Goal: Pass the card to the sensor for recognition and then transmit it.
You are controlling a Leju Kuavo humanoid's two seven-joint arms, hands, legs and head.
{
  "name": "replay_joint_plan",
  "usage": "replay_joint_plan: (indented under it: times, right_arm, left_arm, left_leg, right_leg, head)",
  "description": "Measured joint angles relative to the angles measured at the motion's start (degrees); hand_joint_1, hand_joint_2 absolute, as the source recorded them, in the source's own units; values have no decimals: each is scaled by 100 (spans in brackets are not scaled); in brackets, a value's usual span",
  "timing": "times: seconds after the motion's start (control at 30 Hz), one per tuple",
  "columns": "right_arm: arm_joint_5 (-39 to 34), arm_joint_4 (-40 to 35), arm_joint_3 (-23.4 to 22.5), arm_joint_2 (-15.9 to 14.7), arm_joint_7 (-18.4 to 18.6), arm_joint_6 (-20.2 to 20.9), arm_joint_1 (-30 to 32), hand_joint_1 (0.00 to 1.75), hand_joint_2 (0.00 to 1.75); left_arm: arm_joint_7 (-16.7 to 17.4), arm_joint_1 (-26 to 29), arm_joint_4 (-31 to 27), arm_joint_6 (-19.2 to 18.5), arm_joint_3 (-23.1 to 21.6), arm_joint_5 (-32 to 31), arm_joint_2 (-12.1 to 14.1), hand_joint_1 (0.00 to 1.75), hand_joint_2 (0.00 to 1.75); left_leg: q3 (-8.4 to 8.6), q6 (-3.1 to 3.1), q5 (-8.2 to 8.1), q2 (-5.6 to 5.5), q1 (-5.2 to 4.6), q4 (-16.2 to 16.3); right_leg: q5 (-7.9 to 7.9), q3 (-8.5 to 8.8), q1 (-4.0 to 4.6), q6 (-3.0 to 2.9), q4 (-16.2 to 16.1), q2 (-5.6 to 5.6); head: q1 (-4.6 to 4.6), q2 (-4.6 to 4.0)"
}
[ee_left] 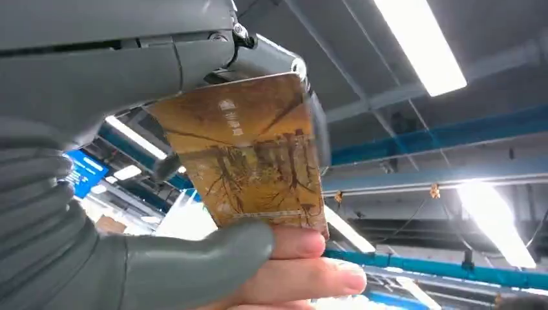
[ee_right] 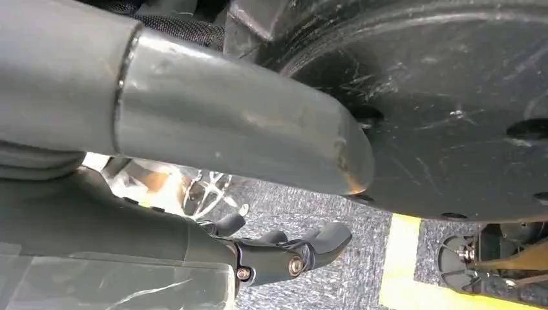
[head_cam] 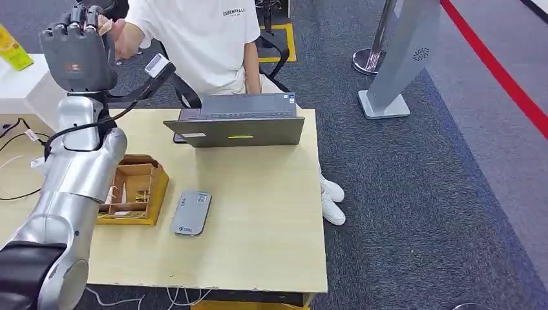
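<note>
Left hand point(head_cam: 77, 55): raised at the table's far left, thumb and fingers clamped on the card point(ee_left: 249, 152).
Card: upright in that grip; a person's hand point(ee_left: 304, 271) touches its free edge.
Right hand point(ee_right: 284, 248): hanging low, fingers curled, holding nothing.
Sensor point(head_cam: 192, 212): flat on table point(head_cam: 271, 213), beside the box point(head_cam: 136, 190).

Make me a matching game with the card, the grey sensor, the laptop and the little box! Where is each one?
Things:
1. card
2. sensor
3. laptop
4. box

Places:
A. at the table's far edge, near the person
B. lying flat mid-table
C. raised in the left hand, a person's fingers touching it
D. beside the left arm, left of the sensor

Pairs: 1-C, 2-B, 3-A, 4-D
</note>
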Motion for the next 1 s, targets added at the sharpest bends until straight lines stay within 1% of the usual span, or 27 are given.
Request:
replay_joint_plan:
  times: [0.2,0.33,0.4,0.43,0.47,0.53,0.57,0.63,0.73,0.77,0.8,0.9,1.0]
  right_arm:
    - [-11,-22,39,-15,17,-2,0,0,0]
    - [-126,-35,39,-15,9,-6,1,0,0]
    - [-234,-35,39,-11,-37,-11,1,0,0]
    - [-313,-33,37,0,-64,-11,1,0,0]
    - [-394,-20,26,26,-107,-11,3,0,0]
    - [-537,37,7,89,-181,-13,11,0,0]
    - [-614,57,-22,127,-205,-28,15,0,0]
    - [-719,90,-53,188,-247,-88,34,0,0]
    - [-859,125,-96,254,-284,-109,66,0,0]
    - [-920,133,-118,278,-304,-118,77,0,0]
    - [-968,144,-142,299,-328,-133,91,0,0]
    - [-1062,162,-192,337,-354,-175,115,0,0]
    - [-1082,179,-208,354,-365,-190,116,0,0]
  left_arm:
    - [39,-27,175,0,0,-4,2,0,175]
    - [-270,61,203,0,0,323,-4,0,175]
    - [-512,360,-3,-86,-2,646,-26,0,175]
    - [-643,624,-242,-204,-9,860,-37,0,175]
    - [-684,993,-636,-333,-68,1017,-39,0,175]
    - [-623,1787,-1473,-487,-255,1097,-5,0,175]
    - [-617,2207,-1882,-498,-378,1117,32,0,175]
    - [-551,3073,-2708,-455,-599,1088,177,0,175]
    - [-531,4167,-3643,-393,-811,996,389,0,175]
    - [-542,4576,-3953,-312,-853,931,490,0,175]
    - [-557,4932,-4224,-236,-870,870,553,0,175]
    - [-487,5819,-4737,-107,-872,813,724,0,175]
    - [-470,6255,-5006,-74,-872,835,861,0,175]
  left_leg:
    - [0,0,0,0,0,0]
    - [0,0,0,0,-1,0]
    - [4,0,-1,10,-4,-1]
    - [6,0,-2,15,-5,-1]
    - [9,-4,-7,24,-5,-3]
    - [4,0,-11,27,-4,-3]
    - [4,-2,-13,27,-4,-5]
    - [13,-7,-33,49,-4,-7]
    - [14,-8,-43,50,-3,-8]
    - [18,-10,-50,54,-2,-9]
    - [21,-12,-55,56,-2,-9]
    - [19,-11,-57,51,-1,-9]
    - [17,-11,-56,41,0,-9]
  right_leg:
    - [0,0,0,0,1,0]
    - [0,1,0,0,0,0]
    - [0,1,-3,0,0,10]
    - [0,1,-4,0,0,17]
    - [-1,1,-4,-1,-1,26]
    - [-5,-3,-4,-3,-1,30]
    - [-10,-5,-4,1,-2,29]
    - [-19,-5,-3,-12,-1,48]
    - [-32,-5,-3,-12,-1,50]
    - [-36,-5,-3,-17,-1,54]
    - [-40,-5,-3,-20,-1,56]
    - [-48,-5,-1,-20,-1,49]
    - [-48,-3,1,-20,-1,36]
  head:
    - [0,0]
    - [2,0]
    - [0,0]
    - [0,-2]
    - [0,-2]
    - [-5,0]
    - [-4,-2]
    - [-11,0]
    - [-9,-2]
    - [-7,-2]
    - [-11,0]
    - [-13,-2]
    - [-13,0]
